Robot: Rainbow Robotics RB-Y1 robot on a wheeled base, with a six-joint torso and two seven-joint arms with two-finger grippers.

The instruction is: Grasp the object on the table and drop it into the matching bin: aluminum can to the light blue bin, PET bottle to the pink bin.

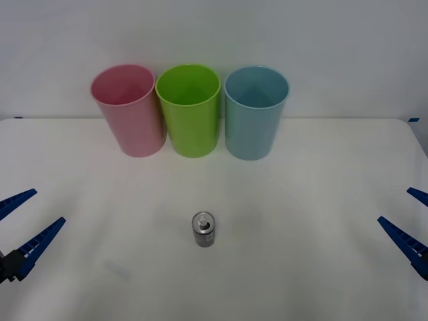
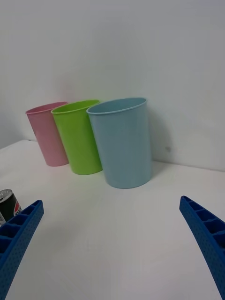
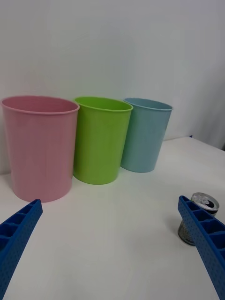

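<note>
A small dark grey aluminum can (image 1: 204,229) with a silver top stands upright on the white table (image 1: 301,200), near the front centre; it also shows as the can (image 3: 199,220) and the can (image 2: 9,202). Behind it, in a row at the back, stand the pink bin (image 1: 128,109), a lime green bin (image 1: 190,109) and the light blue bin (image 1: 255,111). My left gripper (image 1: 23,224) is open at the left edge, far from the can. At the right edge my right gripper (image 1: 411,224) is open too. Both hold nothing.
The three bins stand close together against a plain white wall, also seen as pink bin (image 3: 40,145), green bin (image 3: 101,138) and light blue bin (image 2: 122,143). Bare tabletop lies between the can and each gripper.
</note>
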